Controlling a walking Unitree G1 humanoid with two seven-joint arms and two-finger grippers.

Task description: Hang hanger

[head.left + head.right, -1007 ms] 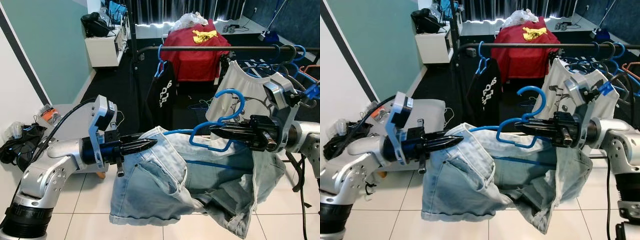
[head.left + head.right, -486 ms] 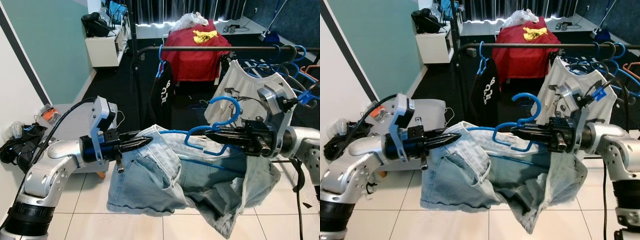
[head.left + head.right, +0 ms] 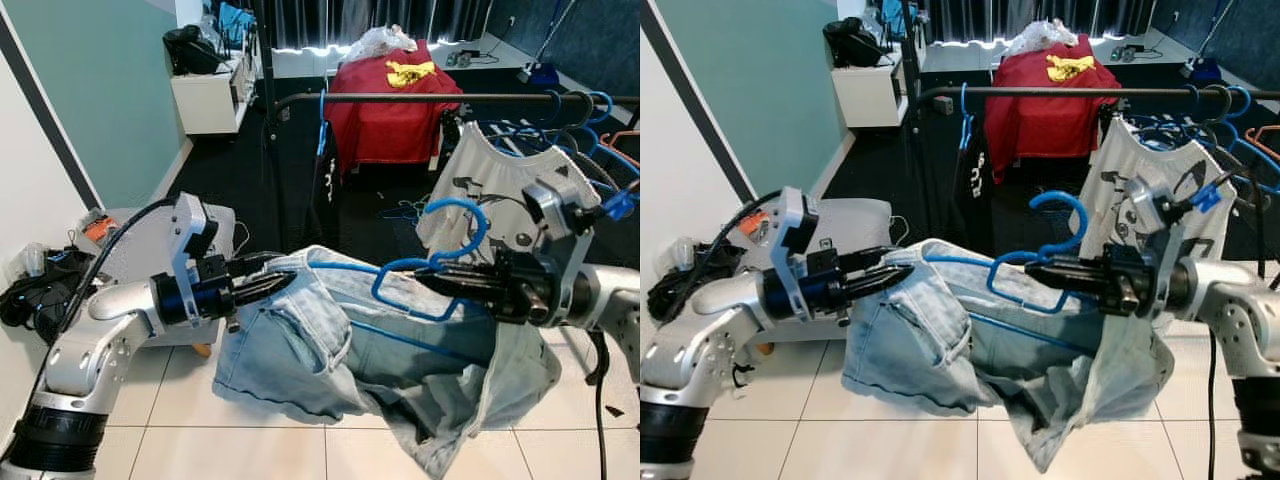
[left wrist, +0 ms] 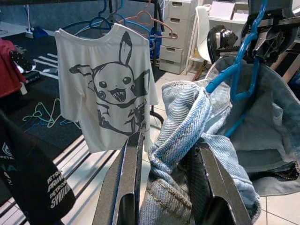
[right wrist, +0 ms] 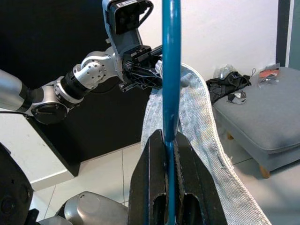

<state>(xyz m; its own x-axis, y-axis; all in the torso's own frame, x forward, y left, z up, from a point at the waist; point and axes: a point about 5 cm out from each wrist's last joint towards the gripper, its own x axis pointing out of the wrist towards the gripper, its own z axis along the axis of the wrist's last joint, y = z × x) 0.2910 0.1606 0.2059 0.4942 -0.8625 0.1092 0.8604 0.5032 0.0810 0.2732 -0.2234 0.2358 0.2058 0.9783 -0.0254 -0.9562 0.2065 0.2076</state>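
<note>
White floor tiles (image 3: 150, 440) meet a dark carpet where a black clothes rail (image 3: 420, 98) crosses at 12 o'clock, carrying a white cartoon-print T-shirt (image 3: 500, 190) and a black garment (image 4: 33, 183) whose white lettering is too small to read. Left hand (image 3: 285, 282) pinches the waistband of pale denim shorts (image 3: 330, 350). Right hand (image 3: 425, 282), pressed together, clamps the blue hanger (image 3: 440, 260) threaded through them, at 3 o'clock below the rail.
</note>
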